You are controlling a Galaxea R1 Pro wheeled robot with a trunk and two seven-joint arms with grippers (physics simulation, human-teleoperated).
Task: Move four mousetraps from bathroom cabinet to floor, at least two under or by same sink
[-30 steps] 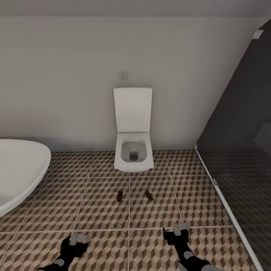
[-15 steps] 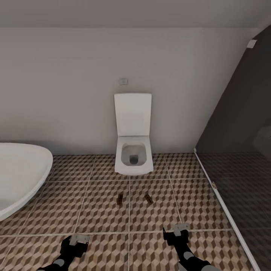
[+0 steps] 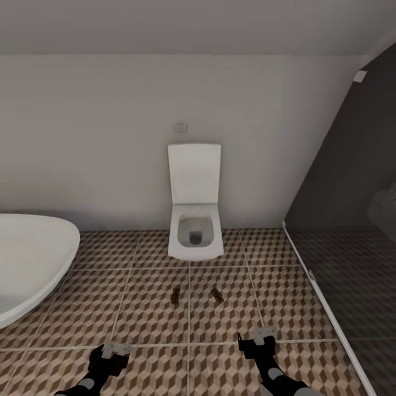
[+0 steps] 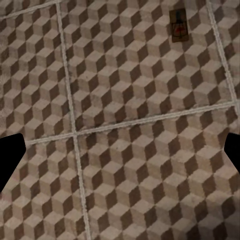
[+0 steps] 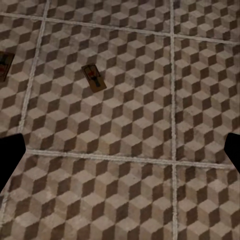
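Two mousetraps lie flat on the cube-patterned bathroom floor point(image 3: 148, 313) in front of the toilet: one mousetrap point(image 3: 175, 295) to the left and the other mousetrap point(image 3: 218, 295) to the right, a hand's width apart. The left wrist view has one mousetrap point(image 4: 178, 26) ahead. The right wrist view has one trap point(image 5: 94, 77) and a second trap point(image 5: 4, 65) at the edge. My left gripper point(image 3: 113, 355) and right gripper point(image 3: 263, 341) hang low over the tiles, short of the traps, both open and empty. The cabinet is out of view.
A white wall-hung toilet point(image 3: 195, 236) with its lid up stands at the back wall. A white rounded basin or tub point(image 3: 33, 264) juts in from the left. A dark glass shower partition point(image 3: 352, 231) with a pale floor rail closes off the right.
The whole picture has shifted: the camera has pulled back, so the toilet and traps look smaller. The traps lie where they were, and both grippers hold the same pose.
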